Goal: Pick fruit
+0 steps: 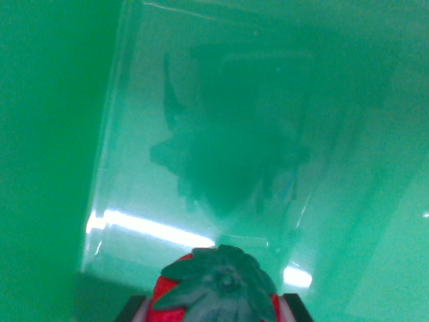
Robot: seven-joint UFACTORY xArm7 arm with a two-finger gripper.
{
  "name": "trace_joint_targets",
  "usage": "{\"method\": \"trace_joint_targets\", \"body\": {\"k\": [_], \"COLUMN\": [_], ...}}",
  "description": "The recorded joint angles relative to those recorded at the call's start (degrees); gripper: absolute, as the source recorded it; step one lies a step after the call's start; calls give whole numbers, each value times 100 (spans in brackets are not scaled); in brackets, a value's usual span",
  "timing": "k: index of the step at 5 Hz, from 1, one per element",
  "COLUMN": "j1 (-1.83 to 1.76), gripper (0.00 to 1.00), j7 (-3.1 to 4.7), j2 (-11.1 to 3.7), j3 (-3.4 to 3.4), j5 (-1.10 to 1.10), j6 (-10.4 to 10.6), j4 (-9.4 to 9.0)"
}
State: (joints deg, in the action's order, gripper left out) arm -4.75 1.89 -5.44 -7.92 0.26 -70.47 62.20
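The jaws stand close on either side of a red strawberry [218, 290] at the bottom edge of the wrist view, and the gripper [218, 310] appears clamped on it. Its dark green leafy cap faces the camera. Beyond the strawberry lies a glossy green bin [60, 168], its floor showing a dim reflection and bright glare streaks.

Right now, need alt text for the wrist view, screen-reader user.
A red strawberry with a dark green leafy cap sits at the bottom centre, between the dark fingers of the gripper. Below it lies a glossy green bin with bright glare streaks and a dim, leafy reflection or shadow on its floor.
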Motion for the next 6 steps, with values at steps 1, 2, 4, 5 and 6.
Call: {"method": "trace_joint_targets", "body": {"k": [1,2,4,5,6], "j1": [5,5,11,16,16], "gripper": [100,100,100,100,100], "j7": [7,7,13,19,19], "j2": [90,90,180,266,266], "j3": [-2,-2,-3,-5,-5], "j5": [12,12,25,37,37], "j6": [-270,-270,-542,-799,-799], "j4": [181,181,363,535,535]}}
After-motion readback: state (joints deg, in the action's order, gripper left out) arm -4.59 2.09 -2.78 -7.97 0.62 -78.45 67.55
